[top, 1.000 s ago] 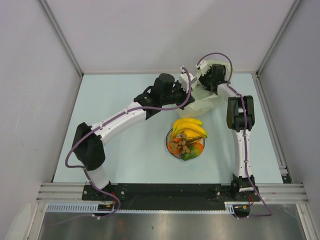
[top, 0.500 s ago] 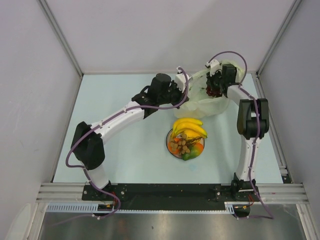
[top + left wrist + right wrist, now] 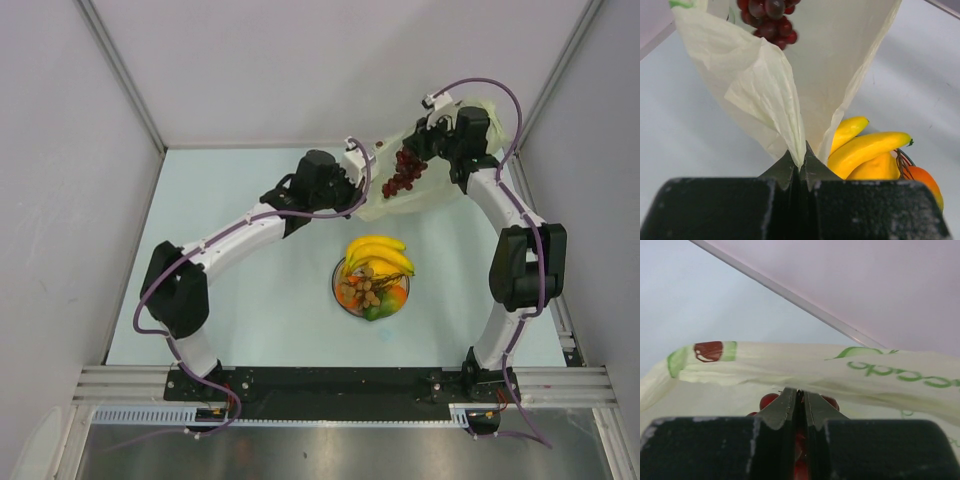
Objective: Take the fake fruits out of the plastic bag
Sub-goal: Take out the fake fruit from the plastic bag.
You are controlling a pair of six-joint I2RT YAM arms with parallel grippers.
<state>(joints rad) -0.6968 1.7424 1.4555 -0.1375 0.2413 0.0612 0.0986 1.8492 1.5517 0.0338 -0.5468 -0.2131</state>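
Left gripper (image 3: 800,167) pinched tight on thin pale-yellow plastic bag (image 3: 840,60); right gripper (image 3: 800,401) clamped on dark red plastic grape bunch (image 3: 404,172), dangling inside open bag.

The plastic bag (image 3: 790,372) bears green lettering (image 3: 920,376), creased and cut off, reading roughly "ecode". Beside it is a red-and-green emblem (image 3: 707,351) without words. Nothing else is legible.

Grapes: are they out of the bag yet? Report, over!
Left gripper shut on bag edge. Right gripper shut on grapes, still inside open bag. Other fruits on plate. Nothing blocking.
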